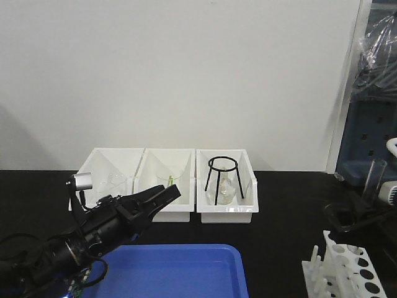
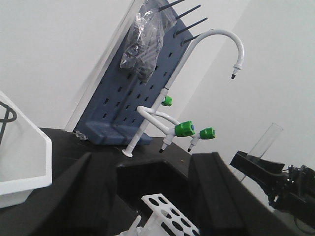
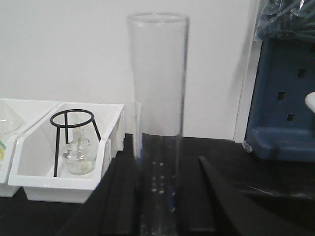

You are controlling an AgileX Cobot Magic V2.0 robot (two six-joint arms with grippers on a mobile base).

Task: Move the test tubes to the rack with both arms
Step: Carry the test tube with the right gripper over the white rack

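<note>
Right hand (image 1: 345, 217) is clenched on one test tube (image 1: 375, 180), held upright at the right edge of the front view, above the black worktop (image 1: 285, 205) and up behind the rack (image 1: 350, 267), not touching it. In the right wrist view the test tube (image 3: 157, 98) fills the centre: clear glass, straight walls, open round rim on top, lower part down between the black fingers (image 3: 120, 196), bottom end out of frame. It looks empty, with only a few small glints low on the glass. The rack is white plastic with rows of round holes in the top plate and upright pegs on its left side; it stands at the front right of the worktop, beside the blue tray (image 1: 186, 273). Left hand (image 1: 162, 194) is released with its jaws spread and nothing between them, low on the left over the tray's far edge, pointing toward the three white bins (image 1: 226, 216). The left wrist view looks past the spread fingers (image 2: 216, 196) at the rack (image 2: 170, 216) and, further right, the right hand (image 2: 261, 169) with the tube (image 2: 263, 147).
</note>
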